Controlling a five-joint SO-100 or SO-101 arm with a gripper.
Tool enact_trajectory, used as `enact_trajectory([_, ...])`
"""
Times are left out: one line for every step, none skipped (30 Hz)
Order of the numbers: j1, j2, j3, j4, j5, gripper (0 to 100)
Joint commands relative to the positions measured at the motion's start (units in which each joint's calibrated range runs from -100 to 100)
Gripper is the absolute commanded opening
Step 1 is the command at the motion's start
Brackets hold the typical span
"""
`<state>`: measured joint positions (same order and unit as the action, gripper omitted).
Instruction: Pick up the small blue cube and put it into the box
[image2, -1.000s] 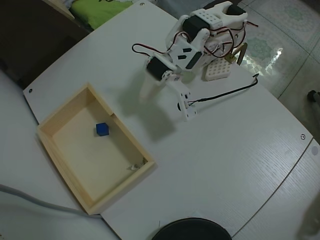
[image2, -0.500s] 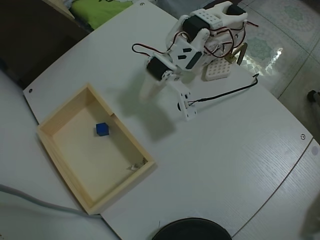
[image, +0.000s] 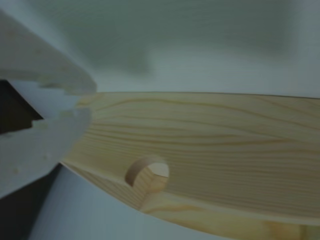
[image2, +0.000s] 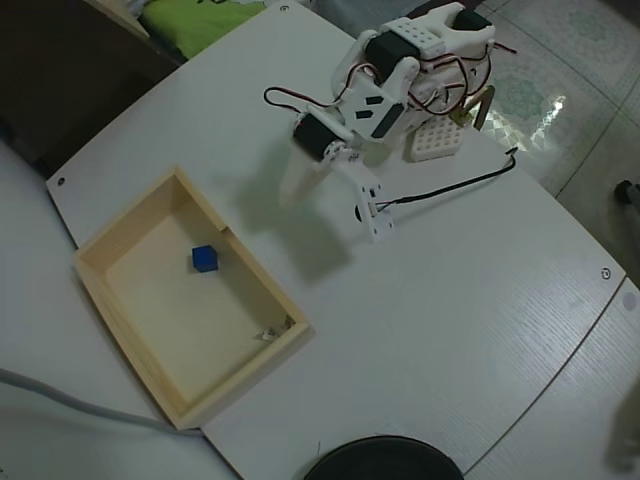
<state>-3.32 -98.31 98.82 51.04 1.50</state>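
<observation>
Overhead view: the small blue cube (image2: 204, 259) lay on the flat bottom of the box (image2: 130, 340), in the upper half of the tray, nearer the wall facing the arm than the far one, and touching no wall. The box sat at the lower left of the frame on the white table (image2: 450, 330), its long sides running diagonally. A small pale speck lay in the box's lower right corner; too small to identify.

The arm (image2: 385, 90) stood folded at the upper centre-right of the frame, its base beside a white perforated block (image2: 432, 140). The gripper (image2: 292, 188) pointed down-left toward the box, well apart from it, with bare table between. A black cable (image2: 450, 188) ran from the wrist toward the right edge of the table. A dark round object (image2: 380, 462) showed at the bottom edge. A grey cable (image2: 70, 405) crossed the lower left corner. Green fabric (image2: 190, 20) lay beyond the table at the top.

Wrist view: blurred. Pale wood grain of the box wall (image: 210, 145) filled the middle of the frame, with a round notch in it. The white fingers (image: 45, 145) entered from the left, tips nearly meeting with only a thin gap; the jaws were closed and held nothing.
</observation>
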Motion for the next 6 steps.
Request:
enact_trajectory([0.18,-0.34,1.00,0.10,0.09,2])
enact_trajectory([0.18,-0.34,1.00,0.10,0.09,2])
enact_trajectory([0.18,-0.34,1.00,0.10,0.09,2])
enact_trajectory([0.18,-0.34,1.00,0.10,0.09,2])
enact_trajectory([0.18,-0.34,1.00,0.10,0.09,2])
enact_trajectory([0.18,-0.34,1.00,0.10,0.09,2])
